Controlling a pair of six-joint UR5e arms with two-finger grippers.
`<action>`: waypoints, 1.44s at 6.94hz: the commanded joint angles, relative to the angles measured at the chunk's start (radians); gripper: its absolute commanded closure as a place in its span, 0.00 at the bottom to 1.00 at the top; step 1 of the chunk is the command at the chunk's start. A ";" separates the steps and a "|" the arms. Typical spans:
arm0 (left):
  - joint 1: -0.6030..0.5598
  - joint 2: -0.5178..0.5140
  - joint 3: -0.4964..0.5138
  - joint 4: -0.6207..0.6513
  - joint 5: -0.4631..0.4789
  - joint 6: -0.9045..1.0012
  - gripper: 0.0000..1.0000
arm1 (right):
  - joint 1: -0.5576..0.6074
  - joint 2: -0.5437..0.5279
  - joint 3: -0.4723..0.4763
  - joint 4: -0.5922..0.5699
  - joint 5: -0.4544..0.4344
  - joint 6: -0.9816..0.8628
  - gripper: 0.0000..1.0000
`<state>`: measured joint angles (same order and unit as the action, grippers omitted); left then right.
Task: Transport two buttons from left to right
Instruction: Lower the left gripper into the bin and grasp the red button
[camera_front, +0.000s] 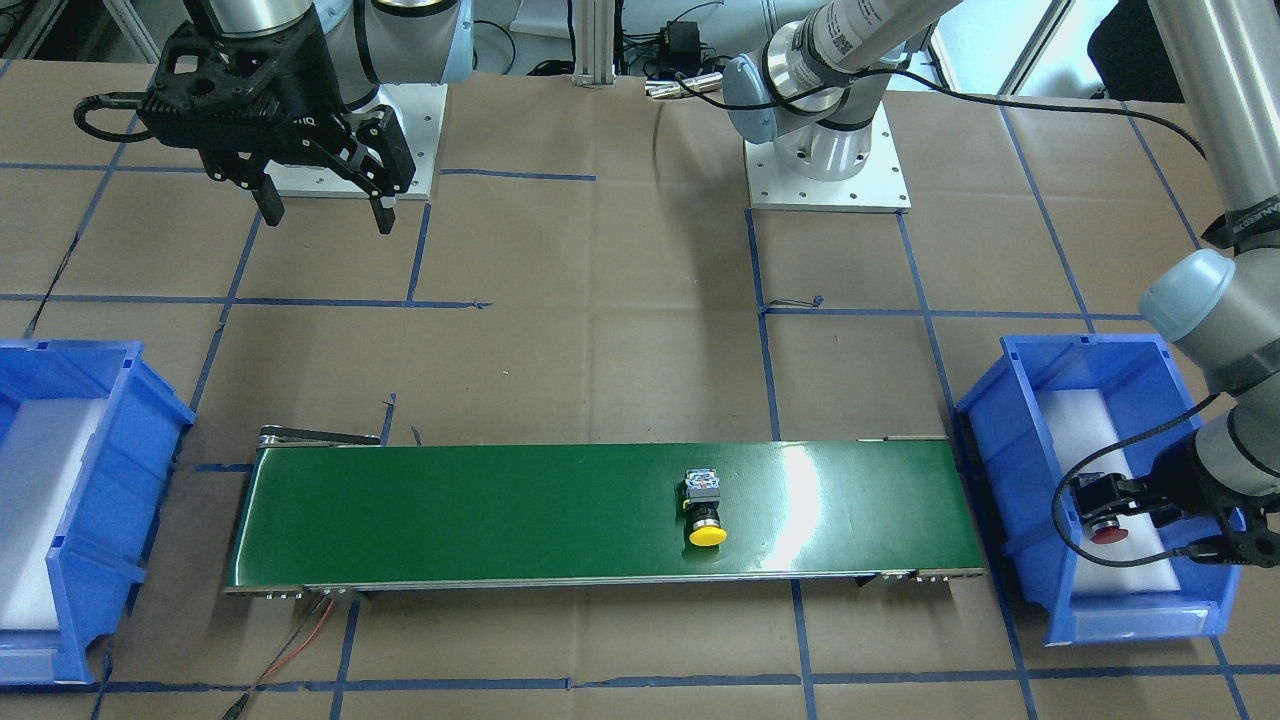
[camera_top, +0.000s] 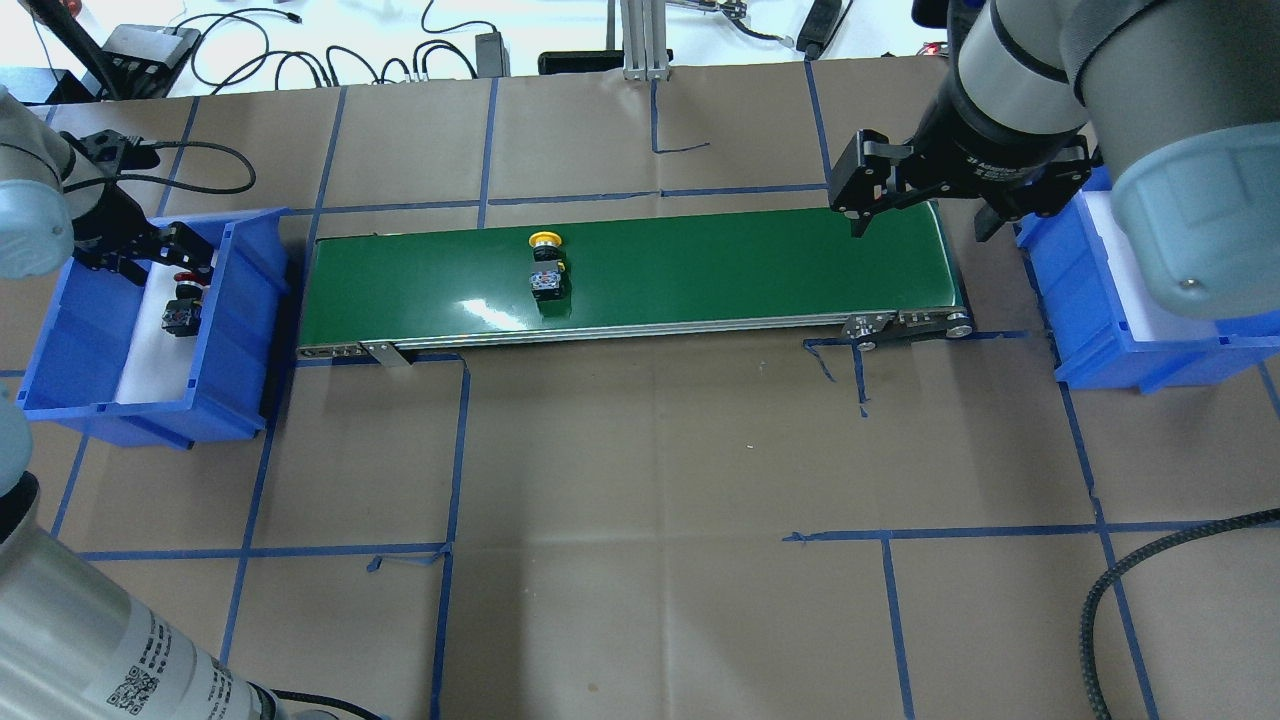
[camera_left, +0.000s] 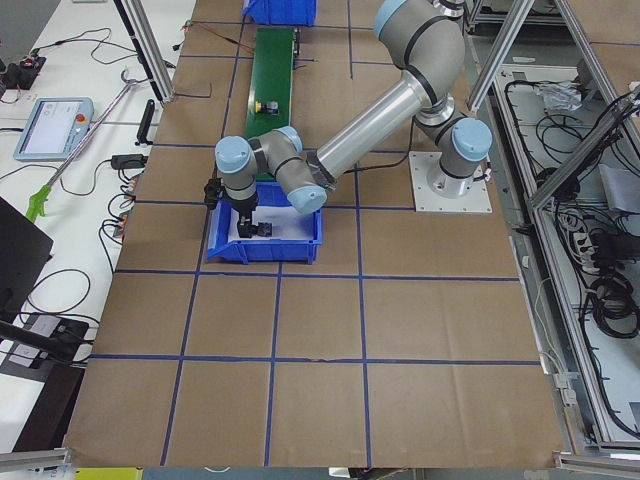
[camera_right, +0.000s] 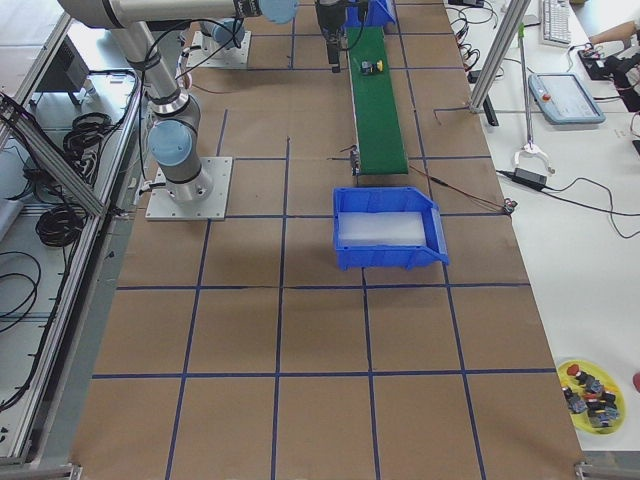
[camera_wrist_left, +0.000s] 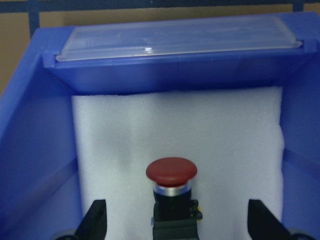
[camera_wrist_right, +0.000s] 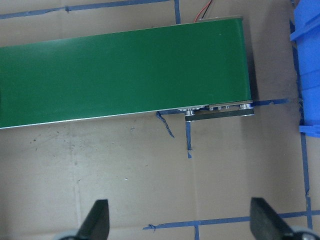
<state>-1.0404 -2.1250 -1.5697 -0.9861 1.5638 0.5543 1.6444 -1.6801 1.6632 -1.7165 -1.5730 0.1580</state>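
Note:
The yellow-capped button (camera_front: 706, 515) lies on its side on the green conveyor belt (camera_front: 450, 510), a little left of the belt's middle in the overhead view (camera_top: 546, 262). The red-capped button (camera_wrist_left: 171, 190) lies on its side on white foam in the blue left bin (camera_top: 250, 300); it also shows in the front view (camera_front: 1108, 530). My left gripper (camera_wrist_left: 177, 225) is open down in that bin, its fingers (camera_wrist_left: 96, 220) on either side of the red button, not touching it. My right gripper (camera_top: 920, 230) is open and empty, hanging above the table beside the belt's right end.
A second blue bin (camera_top: 1100, 340) lined with white foam stands just past the belt's right end, with nothing visible in it. Blue tape lines cross the brown table paper. A yellow dish (camera_right: 590, 395) with several spare parts sits at a far table corner.

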 joint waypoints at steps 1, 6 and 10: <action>-0.001 -0.013 -0.041 0.060 0.002 -0.004 0.01 | 0.000 -0.001 0.000 0.000 0.001 0.000 0.00; -0.001 0.005 -0.039 0.012 0.010 -0.019 0.78 | 0.000 0.007 0.010 0.002 -0.002 -0.002 0.00; 0.000 0.118 0.002 -0.150 0.030 -0.016 0.96 | 0.000 0.022 0.010 -0.023 -0.006 -0.008 0.00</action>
<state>-1.0402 -2.0663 -1.5758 -1.0724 1.5812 0.5368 1.6444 -1.6607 1.6735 -1.7289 -1.5799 0.1523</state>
